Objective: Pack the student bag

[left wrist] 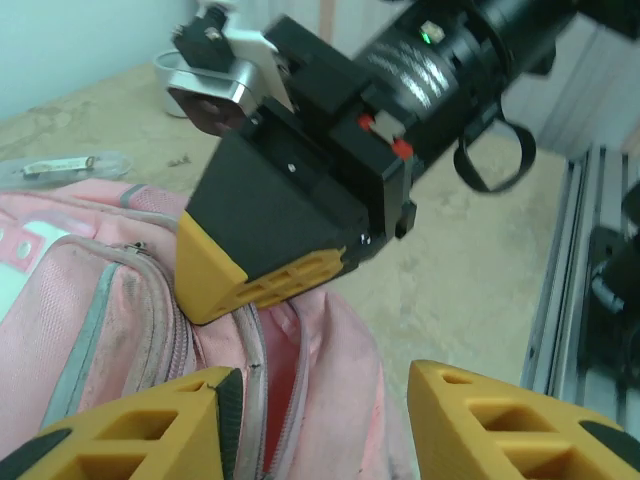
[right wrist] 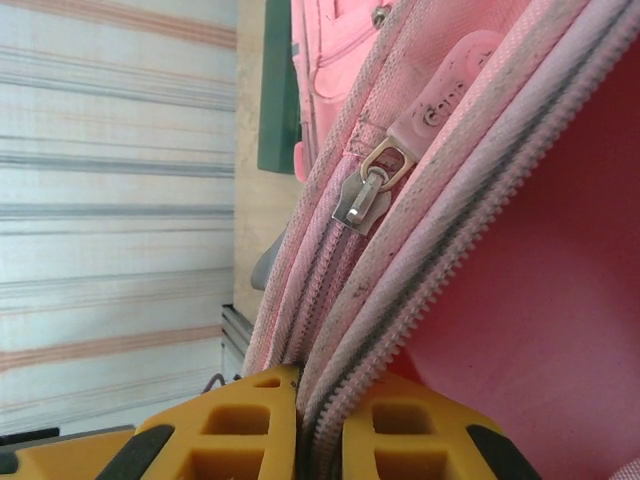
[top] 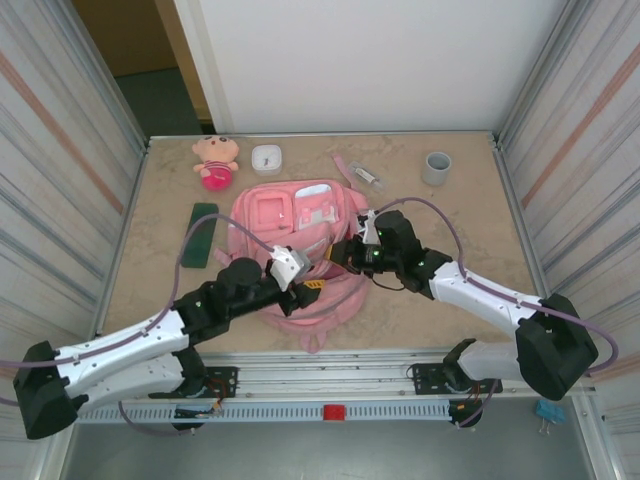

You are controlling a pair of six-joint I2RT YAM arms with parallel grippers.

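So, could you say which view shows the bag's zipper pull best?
The right wrist view: the zipper pull hangs close and sharp on the student bag. The other two views show the bag, its pull too small.

This is a robotics lab cell, not a home or a shop. A stone-patterned worktop (top: 455,215) is fenced in by ribbed, striped panel walls along its left edge (top: 60,150) and right edge (top: 580,110), with a plain white board (top: 380,60) behind its far edge. Bare aluminium framing rails (top: 330,372) run along the near edge. Two black-and-white robot arms, the left (top: 130,352) and the right (top: 490,298), are bolted there and trail purple cables (top: 445,218). The right wrist view shows the same striped panelling (right wrist: 110,200).
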